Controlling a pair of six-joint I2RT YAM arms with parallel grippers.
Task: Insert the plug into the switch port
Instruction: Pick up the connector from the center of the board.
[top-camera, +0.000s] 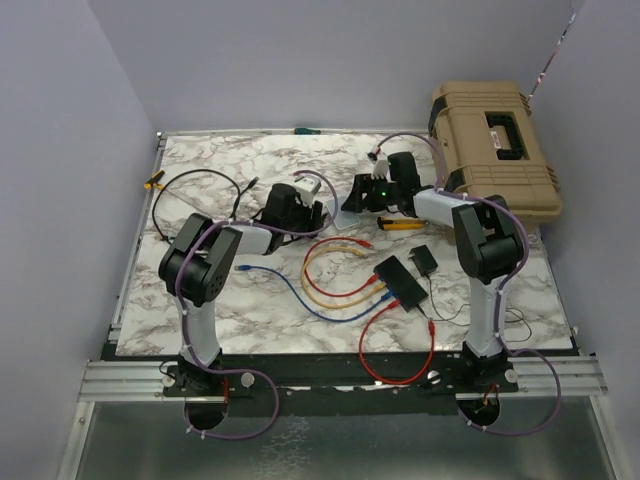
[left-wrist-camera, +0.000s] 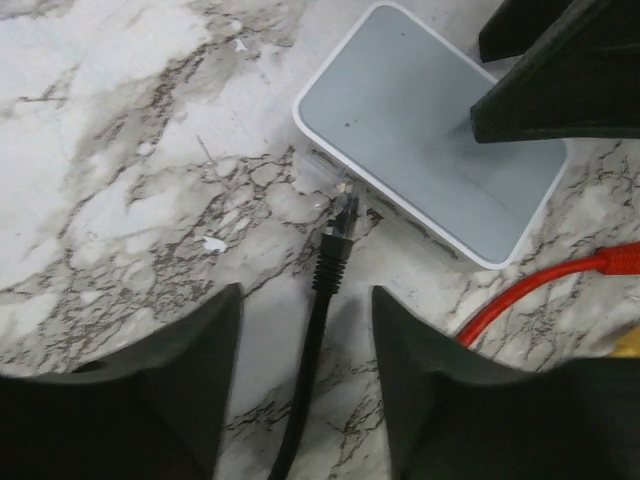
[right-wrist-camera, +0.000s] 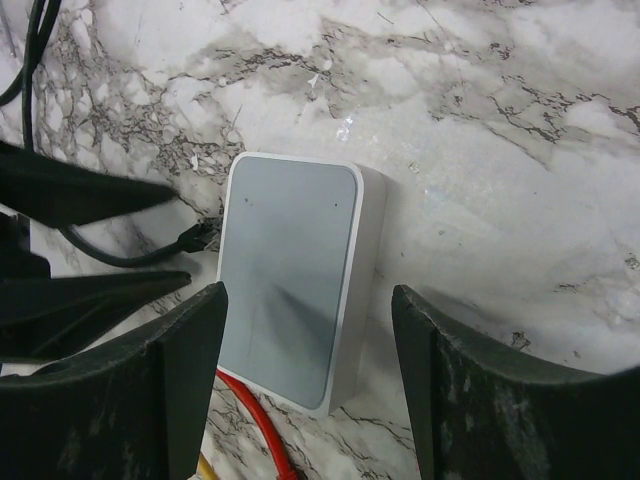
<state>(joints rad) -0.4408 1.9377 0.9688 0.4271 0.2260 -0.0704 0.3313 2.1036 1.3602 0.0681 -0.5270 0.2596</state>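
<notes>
The black plug (left-wrist-camera: 343, 215) lies on the marble with its clear tip against the side of a small grey-white box (left-wrist-camera: 430, 150); I cannot tell whether it sits in a socket. My left gripper (left-wrist-camera: 306, 295) is open, and the plug's black cable (left-wrist-camera: 310, 370) runs loose between its fingers. My right gripper (right-wrist-camera: 308, 292) is open, its fingers either side of the same grey-white box (right-wrist-camera: 290, 270). The plug (right-wrist-camera: 200, 237) shows at that box's left side. The switch (top-camera: 400, 280), a flat black box, lies apart at the right front with coloured cables in it.
A small black adapter (top-camera: 424, 260) lies beside the switch. Red (top-camera: 395, 350), yellow (top-camera: 330, 270) and blue (top-camera: 290, 290) cables loop across the middle. A tan case (top-camera: 495, 145) stands at the back right. A yellow-handled tool (top-camera: 400, 223) lies under the right arm.
</notes>
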